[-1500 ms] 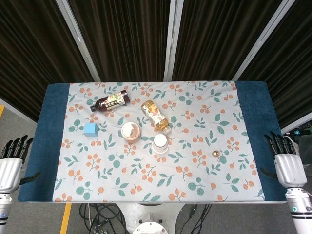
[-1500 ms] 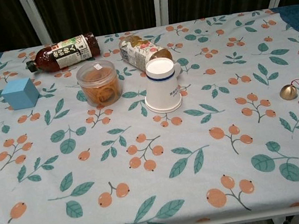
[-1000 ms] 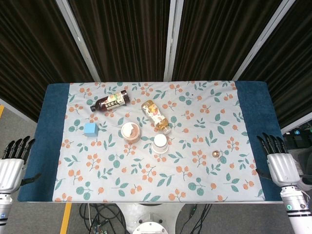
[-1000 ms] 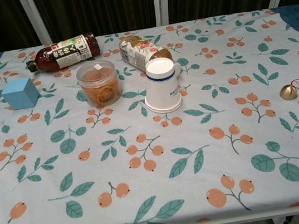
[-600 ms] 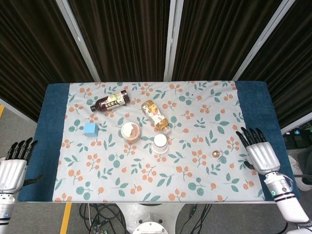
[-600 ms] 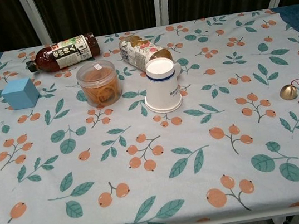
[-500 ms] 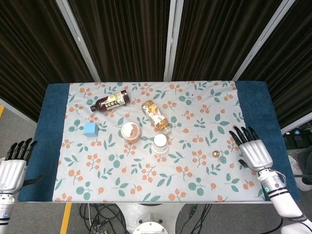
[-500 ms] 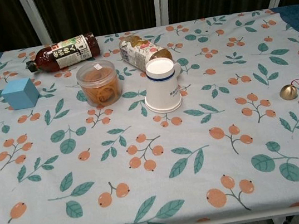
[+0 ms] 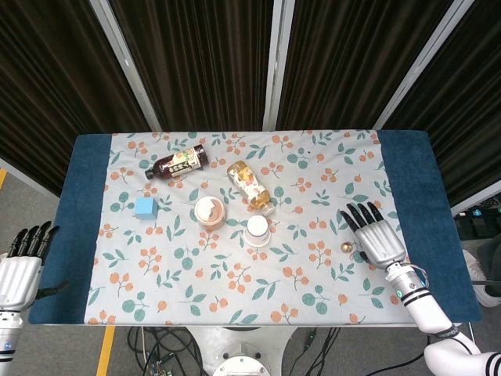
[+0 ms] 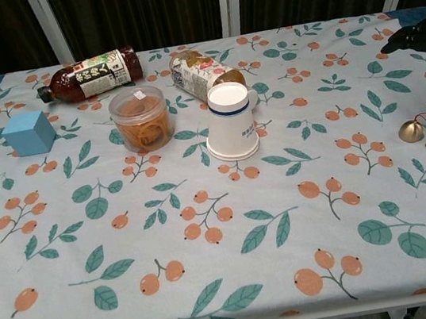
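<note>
My right hand (image 9: 375, 236) hovers open, fingers spread, over the right part of the floral tablecloth (image 9: 297, 290); its fingertips (image 10: 418, 31) show at the right edge of the chest view. A small brass bell (image 9: 345, 247) (image 10: 411, 131) lies just left of that hand. My left hand (image 9: 19, 266) hangs open off the table's left front corner, holding nothing. An upside-down white paper cup (image 9: 257, 229) (image 10: 231, 121) stands mid-table beside a clear round tub (image 9: 209, 211) (image 10: 140, 118) with orange contents.
A dark tea bottle (image 9: 177, 162) (image 10: 91, 73) and a pale drink bottle (image 9: 250, 186) (image 10: 198, 72) lie on their sides at the back. A blue cube (image 9: 145, 207) (image 10: 29, 132) sits at the left. Blue table margins (image 9: 80, 204) flank the cloth.
My right hand has swung in from beyond the table's right edge to over the cloth, close to the bell. The left hand has barely shifted. The objects have stayed put.
</note>
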